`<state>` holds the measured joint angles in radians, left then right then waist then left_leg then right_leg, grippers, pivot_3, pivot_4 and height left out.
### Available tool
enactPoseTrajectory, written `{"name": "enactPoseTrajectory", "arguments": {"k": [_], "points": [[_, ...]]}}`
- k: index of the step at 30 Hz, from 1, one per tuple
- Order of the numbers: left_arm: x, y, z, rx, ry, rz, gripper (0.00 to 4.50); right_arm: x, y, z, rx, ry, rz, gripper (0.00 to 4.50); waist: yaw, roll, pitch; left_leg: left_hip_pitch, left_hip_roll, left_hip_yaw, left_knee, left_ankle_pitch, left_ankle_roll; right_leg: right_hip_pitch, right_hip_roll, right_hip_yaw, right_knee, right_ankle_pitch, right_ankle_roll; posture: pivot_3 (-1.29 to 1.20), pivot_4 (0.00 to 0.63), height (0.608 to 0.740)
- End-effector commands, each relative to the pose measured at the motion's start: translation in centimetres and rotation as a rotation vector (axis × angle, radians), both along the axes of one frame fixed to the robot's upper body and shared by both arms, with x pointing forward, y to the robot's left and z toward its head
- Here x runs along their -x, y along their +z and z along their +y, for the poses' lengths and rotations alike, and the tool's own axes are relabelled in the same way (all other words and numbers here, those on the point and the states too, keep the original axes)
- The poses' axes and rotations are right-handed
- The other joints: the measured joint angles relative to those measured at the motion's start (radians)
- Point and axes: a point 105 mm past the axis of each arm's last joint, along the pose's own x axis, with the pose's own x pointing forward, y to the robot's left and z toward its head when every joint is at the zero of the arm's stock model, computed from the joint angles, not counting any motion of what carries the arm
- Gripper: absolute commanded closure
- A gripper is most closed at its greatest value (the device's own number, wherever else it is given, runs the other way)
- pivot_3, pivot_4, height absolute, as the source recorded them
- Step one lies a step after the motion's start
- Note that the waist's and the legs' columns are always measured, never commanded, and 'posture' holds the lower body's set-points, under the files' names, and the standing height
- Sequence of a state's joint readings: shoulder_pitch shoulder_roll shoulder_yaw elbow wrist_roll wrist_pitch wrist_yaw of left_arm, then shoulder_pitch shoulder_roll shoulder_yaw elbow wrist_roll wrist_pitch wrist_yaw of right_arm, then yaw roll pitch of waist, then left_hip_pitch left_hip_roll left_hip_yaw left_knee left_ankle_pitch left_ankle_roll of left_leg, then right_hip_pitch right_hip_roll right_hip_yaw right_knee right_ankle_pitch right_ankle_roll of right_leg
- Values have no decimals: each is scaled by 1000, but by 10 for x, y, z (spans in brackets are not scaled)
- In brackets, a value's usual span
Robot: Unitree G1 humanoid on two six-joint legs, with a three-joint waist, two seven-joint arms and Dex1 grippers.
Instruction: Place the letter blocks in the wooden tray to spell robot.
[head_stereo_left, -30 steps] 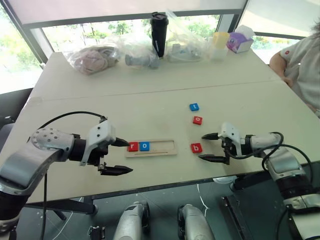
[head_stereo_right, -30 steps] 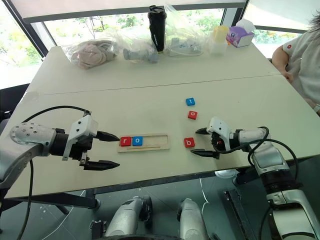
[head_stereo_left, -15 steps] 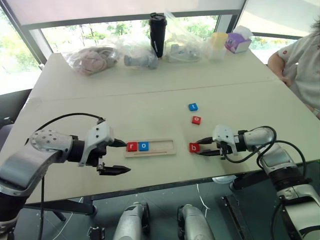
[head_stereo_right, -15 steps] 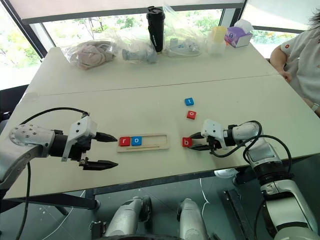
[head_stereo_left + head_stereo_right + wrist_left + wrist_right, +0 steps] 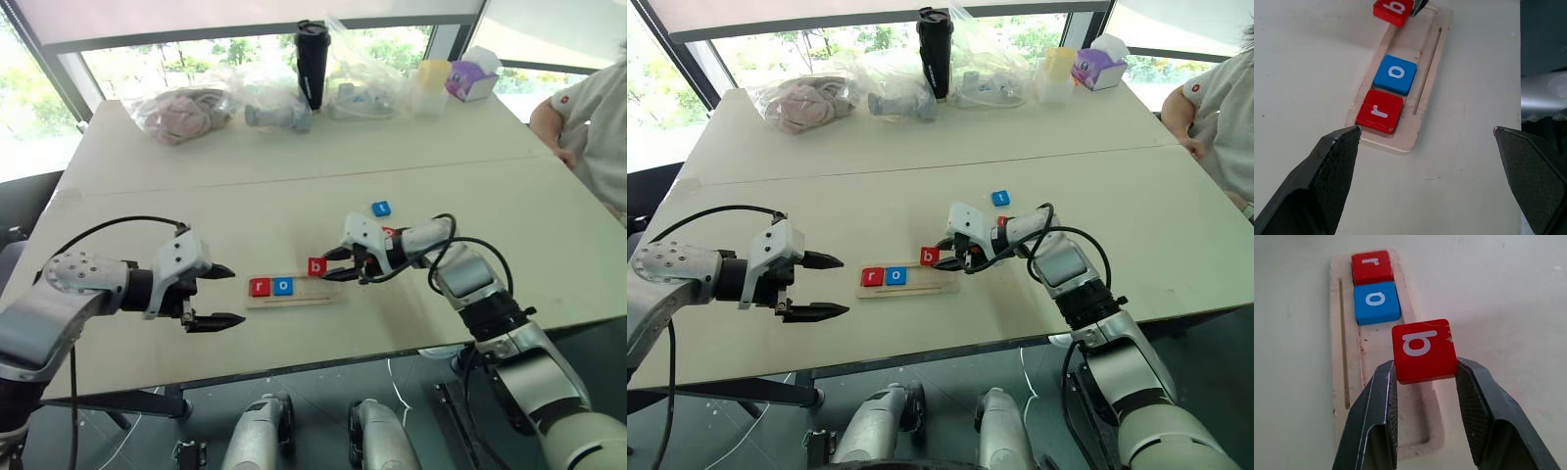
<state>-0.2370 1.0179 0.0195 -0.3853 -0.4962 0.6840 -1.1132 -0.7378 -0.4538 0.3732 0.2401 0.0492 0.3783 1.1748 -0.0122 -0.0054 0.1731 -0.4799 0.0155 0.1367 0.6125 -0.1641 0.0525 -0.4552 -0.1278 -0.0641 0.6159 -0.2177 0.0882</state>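
Right wrist view: right gripper (image 5: 1425, 374) clamps b (image 5: 1423, 350) over tray (image 5: 1338, 333) | r (image 5: 1370, 265), o (image 5: 1376, 302) seated | o (image 5: 389, 232), t (image 5: 381, 208) remain | left gripper (image 5: 223, 295) agape, empty

Right gripper (image 5: 333, 264) reaches across to the left with arm extended, fingers clamped; left gripper (image 5: 223, 295) hovers with fingers spread wide, forearm bent inward.

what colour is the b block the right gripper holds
Red with a white letter, b block, clearest in the right wrist view.
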Motion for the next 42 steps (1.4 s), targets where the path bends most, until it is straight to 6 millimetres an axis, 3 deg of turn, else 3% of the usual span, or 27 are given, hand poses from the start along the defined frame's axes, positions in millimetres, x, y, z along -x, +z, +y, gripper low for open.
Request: {"name": "enactPoseTrajectory", "arguments": {"k": [1, 11, 25, 36, 42], "points": [[1, 5, -3, 6, -8, -35, 0, -2, 6, 11, 13, 19, -42, 3369, -3, 0, 0, 0, 0, 1, 0, 0, 0, 1, 0, 0, 0, 0, 0, 0, 150, 740], [1, 0, -4, 3, 5, -38, 0, 3, 4, 24, 25, 56, -37, 3369, -4, 0, 0, 1, 3, 1, 0, 2, -3, 0, 5, 0, 3, 0, 0, 0, 150, 740], [-2, -4, -5, 0, 13, -42, 0, 14, 8, 32, 15, 81, -32, 3369, -3, 0, 0, 1, 3, 2, 0, 2, -2, -3, 5, 0, 3, 0, 0, 0, 150, 740], [-4, -4, -6, 0, 16, -49, 0, 21, 0, 34, 30, 84, -13, 3369, -3, 0, 0, 1, 3, 2, 0, 1, -1, -3, 5, 0, 3, 0, 0, 0, 150, 740], [-5, -4, -7, 0, 16, -51, 0, 16, 6, 36, 4, 56, -37, 493, -3, 0, 0, 1, 3, 2, 0, 1, -1, -3, 5, 0, 3, 0, 0, 0, 150, 740]]}}
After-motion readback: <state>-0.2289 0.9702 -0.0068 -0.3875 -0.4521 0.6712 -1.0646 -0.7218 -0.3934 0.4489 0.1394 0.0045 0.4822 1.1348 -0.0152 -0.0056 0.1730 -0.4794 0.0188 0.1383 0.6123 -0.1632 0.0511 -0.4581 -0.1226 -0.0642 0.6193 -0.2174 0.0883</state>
